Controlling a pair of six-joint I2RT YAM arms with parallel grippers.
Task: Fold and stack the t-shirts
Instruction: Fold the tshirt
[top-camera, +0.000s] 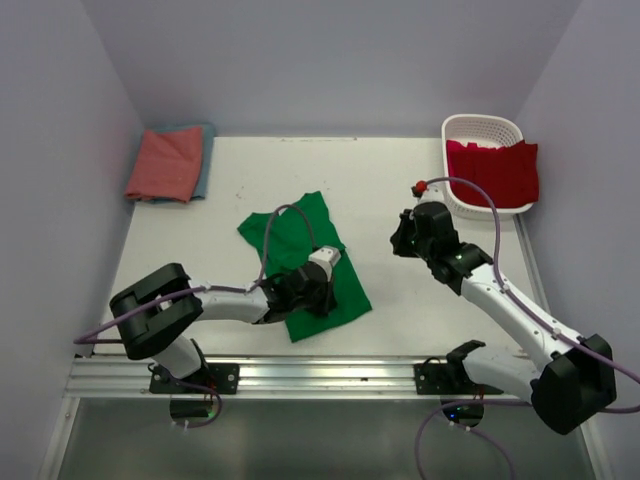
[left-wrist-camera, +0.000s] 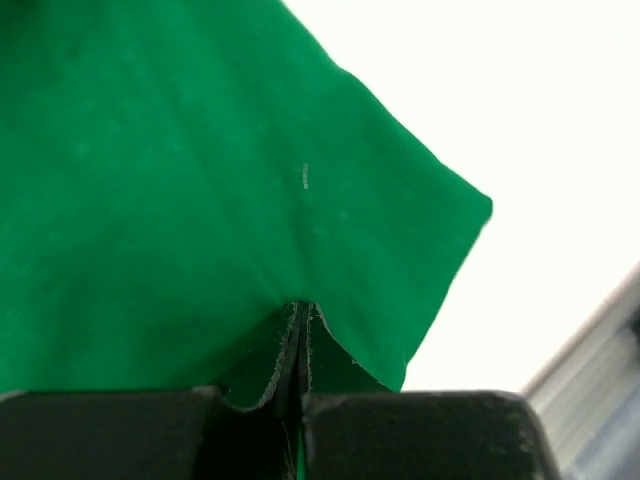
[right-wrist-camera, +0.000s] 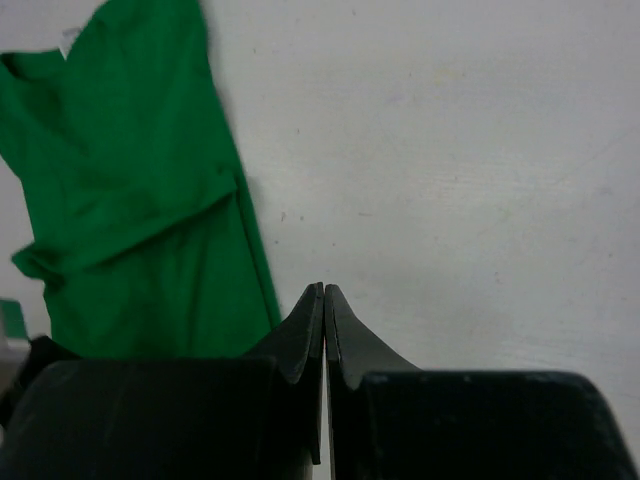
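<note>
**A:** Where does the green t-shirt (top-camera: 290, 240) lie?

**B:** It lies rumpled near the middle of the table (top-camera: 400, 170), closer to the near edge than the far one. Its near corner stops just short of that edge.

**A:** And the left gripper (left-wrist-camera: 300, 325)?

**B:** It is low over the shirt's near part, with its fingers together and a pucker of green cloth pinched between the tips.

**A:** The right gripper (right-wrist-camera: 324, 300)?

**B:** It is closed on nothing, over bare table to the right of the shirt and apart from it.

**A:** Where is there open room?

**B:** Along the far edge between the two corners, and to the right of the shirt. In the far left corner the salmon-pink t-shirt (top-camera: 165, 165) lies folded on the teal-blue t-shirt (top-camera: 208, 155). In the far right corner stands the white basket (top-camera: 480, 125), with the red t-shirt (top-camera: 495, 172) draped over its rim.
</note>
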